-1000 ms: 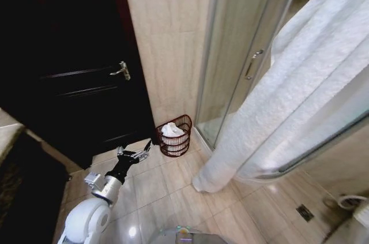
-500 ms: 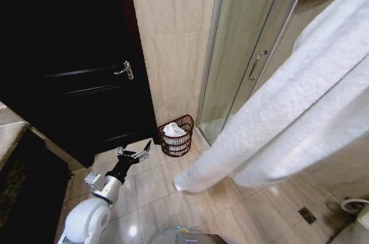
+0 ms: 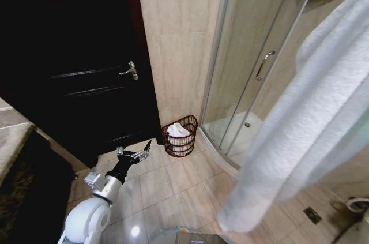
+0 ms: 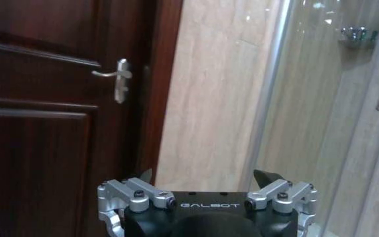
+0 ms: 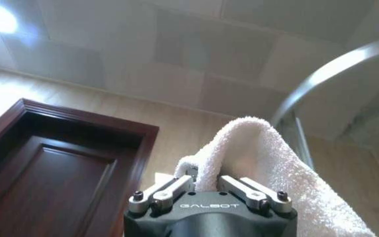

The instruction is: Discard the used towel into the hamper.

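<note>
Compared with a second ago, the hanging white towel [image 3: 300,123] sits lower and further toward the robot's right in the head view, its lower end now near the bottom of the picture, and more of the glass shower enclosure [image 3: 253,65] behind it is uncovered; the whole scene has shifted too, so the camera has moved. The towel runs as a broad diagonal band from the upper right corner downward.

From the right wrist camera, the right gripper [image 5: 207,190] has its fingers closed tight on a fold of this towel, which rises between them, arches over, and falls away to one side. A dark wooden door and the pale ceiling lie beyond it.

The hamper [image 3: 180,136], a small round reddish-brown wire basket, stands on the floor against the beige tiled wall [image 3: 179,53], between the dark door [image 3: 75,71] and the shower enclosure's curved base. White cloth [image 3: 178,130] already lies bunched inside it. The hamper is well apart from the held towel.

The left gripper [image 3: 134,152] hangs low on the robot's left, near the foot of the door, fingers spread apart and holding nothing. Its wrist camera looks at the silver door handle [image 4: 116,79] and the shower's glass.
</note>
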{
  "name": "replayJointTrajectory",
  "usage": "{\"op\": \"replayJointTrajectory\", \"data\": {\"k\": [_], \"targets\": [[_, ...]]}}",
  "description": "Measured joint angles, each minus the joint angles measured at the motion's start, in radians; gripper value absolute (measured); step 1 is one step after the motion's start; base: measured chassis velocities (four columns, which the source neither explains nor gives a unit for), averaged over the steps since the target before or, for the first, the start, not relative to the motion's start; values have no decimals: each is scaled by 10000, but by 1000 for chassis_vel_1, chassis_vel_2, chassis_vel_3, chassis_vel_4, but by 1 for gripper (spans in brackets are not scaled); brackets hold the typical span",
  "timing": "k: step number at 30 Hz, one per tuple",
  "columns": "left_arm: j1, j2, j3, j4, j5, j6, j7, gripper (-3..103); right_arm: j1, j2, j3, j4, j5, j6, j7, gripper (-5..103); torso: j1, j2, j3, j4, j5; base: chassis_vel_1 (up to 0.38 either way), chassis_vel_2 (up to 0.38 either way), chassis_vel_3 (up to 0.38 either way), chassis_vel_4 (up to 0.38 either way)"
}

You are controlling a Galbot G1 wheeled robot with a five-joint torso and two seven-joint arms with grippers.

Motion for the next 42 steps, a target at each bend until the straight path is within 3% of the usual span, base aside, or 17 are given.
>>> {"op": "replayJointTrajectory", "data": {"k": [3,5,10,30,35,42], "targets": [[1,1,-1,0,0,0,0,100,-47,-19,129,23,61,45,-13,3,1,0,0,4,-19,141,129,-104,-134],[0,1,-1,0,0,0,-1,100,-76,-36,238,22,127,66,-33,3,1,0,0,4,7,56,43,-8,-22],[0,-2,2,0,0,0,0,100,-84,-69,295,11,164,90,-76,3,1,-1,1,-2,12,-35,-37,27,35],[0,-2,2,0,0,0,1,100,77,-104,-151,4,-127,147,-315,3,1,-1,1,0,4,22,20,27,27],[0,-2,1,0,0,0,1,100,172,-320,-308,-59,-140,240,-461,3,1,-1,1,3,2,37,32,43,57],[0,-2,1,0,0,0,0,100,575,-1142,-976,-417,212,425,-727,3,1,0,1,-4,1,0,0,0,0]]}}
